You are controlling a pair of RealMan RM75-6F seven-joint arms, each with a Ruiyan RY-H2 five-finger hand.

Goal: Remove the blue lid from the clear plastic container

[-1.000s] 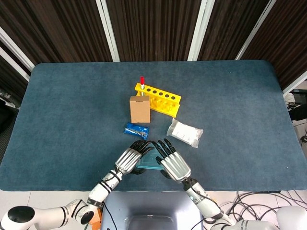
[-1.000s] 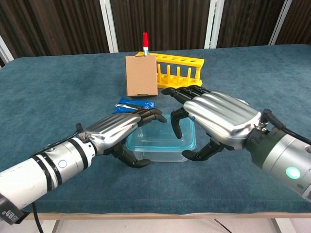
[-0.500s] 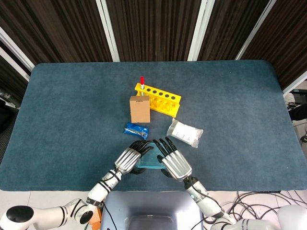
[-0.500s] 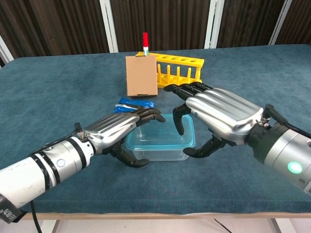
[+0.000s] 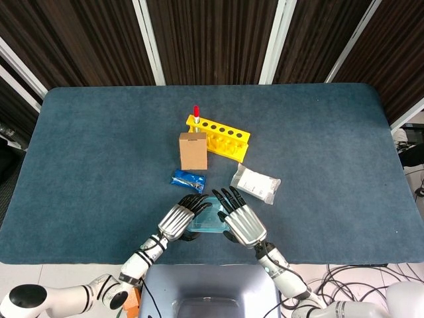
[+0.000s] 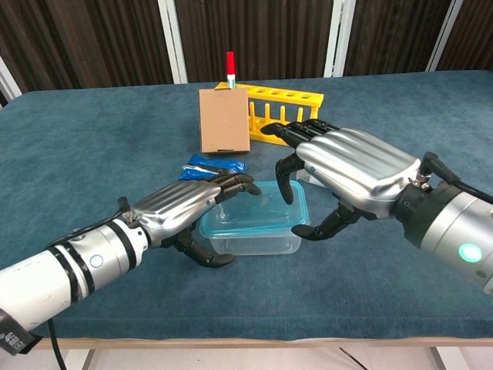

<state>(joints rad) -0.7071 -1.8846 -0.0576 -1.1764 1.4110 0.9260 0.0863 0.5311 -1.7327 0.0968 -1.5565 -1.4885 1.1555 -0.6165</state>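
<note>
Sitting flat at the near table [image 6: 92, 139] edge: container [image 6: 250, 235], lid [image 6: 258, 210] on, long axis left-right. Left hand [image 6: 181, 208] grips its left end; right hand [image 6: 347, 171] spread above, empty.

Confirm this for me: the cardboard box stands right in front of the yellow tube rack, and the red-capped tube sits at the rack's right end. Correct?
Not quite. The red-capped tube sits at the left end of the yellow tube rack, as the chest view shows, not the right. The rest holds: the cardboard box stands right in front of the rack.
</note>
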